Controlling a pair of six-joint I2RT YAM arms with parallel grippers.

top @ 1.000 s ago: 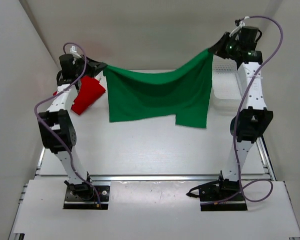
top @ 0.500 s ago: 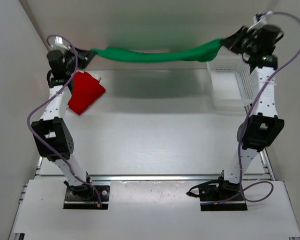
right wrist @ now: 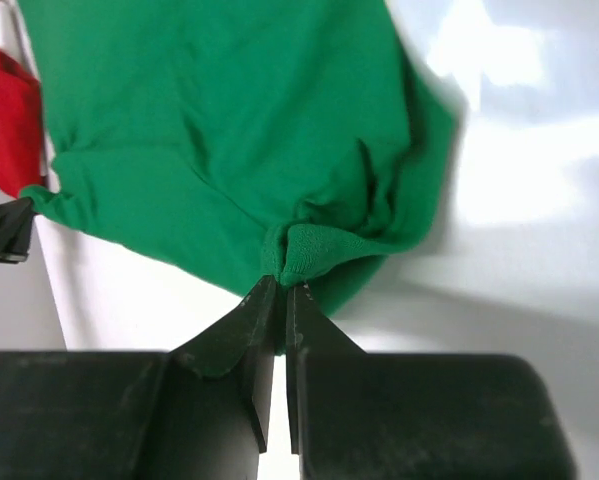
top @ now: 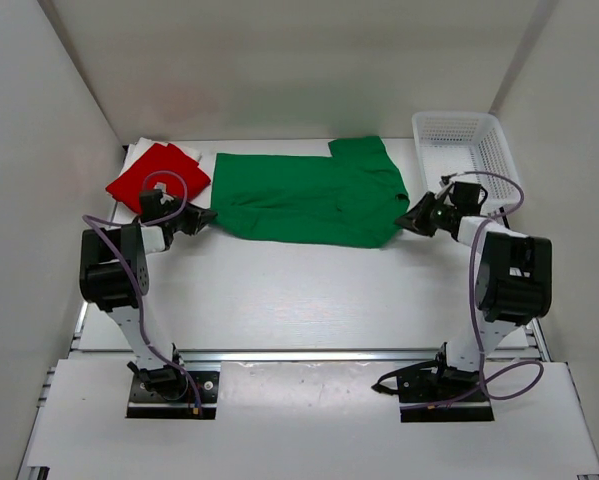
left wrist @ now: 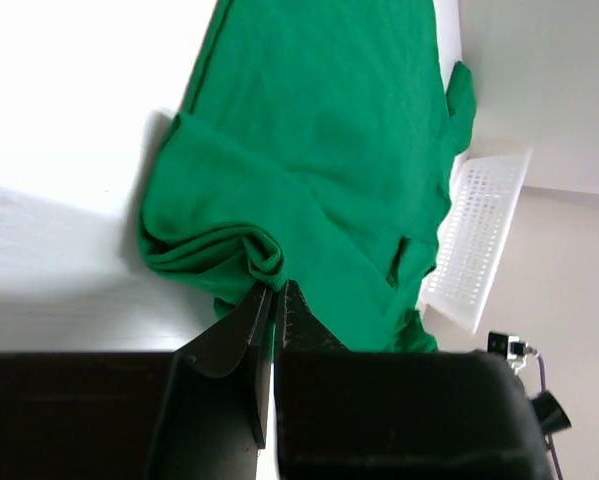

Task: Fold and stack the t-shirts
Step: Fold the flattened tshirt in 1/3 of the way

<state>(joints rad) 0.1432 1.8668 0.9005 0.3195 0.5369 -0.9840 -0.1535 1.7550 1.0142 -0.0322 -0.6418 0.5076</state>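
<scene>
White desk (top: pixel 299 290) carries the green t-shirt (top: pixel 299 200) spread flat; red t-shirt (top: pixel 149 172) back left (over a white t-shirt (top: pixel 137 148)), lattice basket (top: pixel 459 135) back right. Left hand (top: pixel 207 215) and right hand (top: pixel 404 222) each clenched, pinching an opposite bunched edge of the green t-shirt.

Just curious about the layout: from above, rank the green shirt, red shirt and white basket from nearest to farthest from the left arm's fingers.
1. Green shirt: its left corner is pinched in the left fingers.
2. Red shirt: just behind them, at the far left.
3. White basket: far right corner, well beyond the green shirt.
</scene>
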